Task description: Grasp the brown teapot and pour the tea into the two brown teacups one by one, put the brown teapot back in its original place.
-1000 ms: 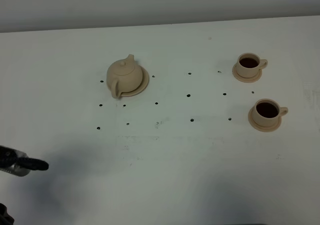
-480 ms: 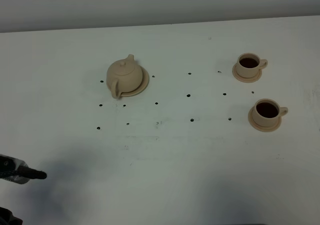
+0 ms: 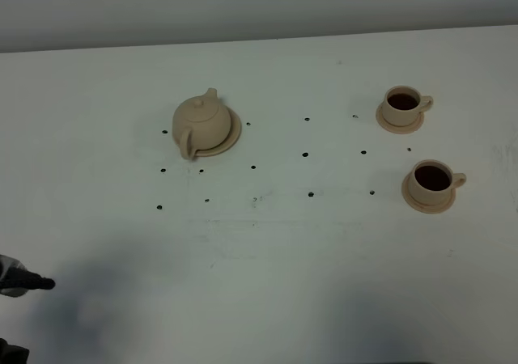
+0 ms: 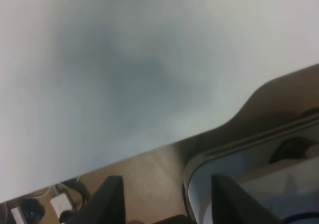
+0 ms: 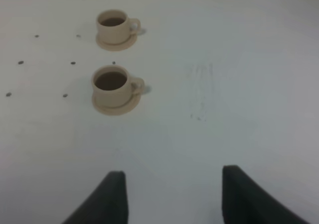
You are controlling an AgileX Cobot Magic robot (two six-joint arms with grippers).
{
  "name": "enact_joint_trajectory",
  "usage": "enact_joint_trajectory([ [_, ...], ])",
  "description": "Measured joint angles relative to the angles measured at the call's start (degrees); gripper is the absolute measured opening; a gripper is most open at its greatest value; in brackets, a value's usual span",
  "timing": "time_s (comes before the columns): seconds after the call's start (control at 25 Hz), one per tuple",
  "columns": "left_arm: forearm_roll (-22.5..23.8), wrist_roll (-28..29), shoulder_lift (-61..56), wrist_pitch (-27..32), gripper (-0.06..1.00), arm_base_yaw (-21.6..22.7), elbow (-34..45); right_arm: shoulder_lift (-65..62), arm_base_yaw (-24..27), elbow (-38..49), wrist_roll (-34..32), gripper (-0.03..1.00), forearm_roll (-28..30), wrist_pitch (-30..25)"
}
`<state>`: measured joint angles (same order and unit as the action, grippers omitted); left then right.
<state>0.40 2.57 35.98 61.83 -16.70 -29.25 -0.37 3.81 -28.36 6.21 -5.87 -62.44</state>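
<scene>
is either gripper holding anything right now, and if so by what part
Nothing is held. The left gripper and right gripper both stand open with nothing between the jaws. The brown teapot sits alone on its saucer, handle untouched.

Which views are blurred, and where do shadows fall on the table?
Left wrist view: strongly out of focus, a soft dark shadow across the table. Exterior high view: sharp, broad faint shadows near the front edge. Right wrist view: cups fairly clear, fingers blurred.

The squat tan ceramic teapot [image 3: 200, 121] sits on its wide round tan saucer [image 3: 230, 137], left of the two small tan teacups [image 3: 431, 181] on the white table [image 3: 307, 251], one cup behind the other.
</scene>
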Motion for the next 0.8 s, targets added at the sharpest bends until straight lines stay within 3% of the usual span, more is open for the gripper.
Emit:
enact_joint_trajectory([
  [0.52, -2.06, -2.57, -12.88, 0.05, 0.43, 13.07, 0.19, 0.00, 0.00, 0.00, 0.00, 0.42, 0.00, 0.00],
  [0.8, -2.11, -2.57, -21.92, 0.10, 0.43, 17.28, 0.30, 0.00, 0.00, 0.00, 0.00, 0.42, 0.00, 0.00],
])
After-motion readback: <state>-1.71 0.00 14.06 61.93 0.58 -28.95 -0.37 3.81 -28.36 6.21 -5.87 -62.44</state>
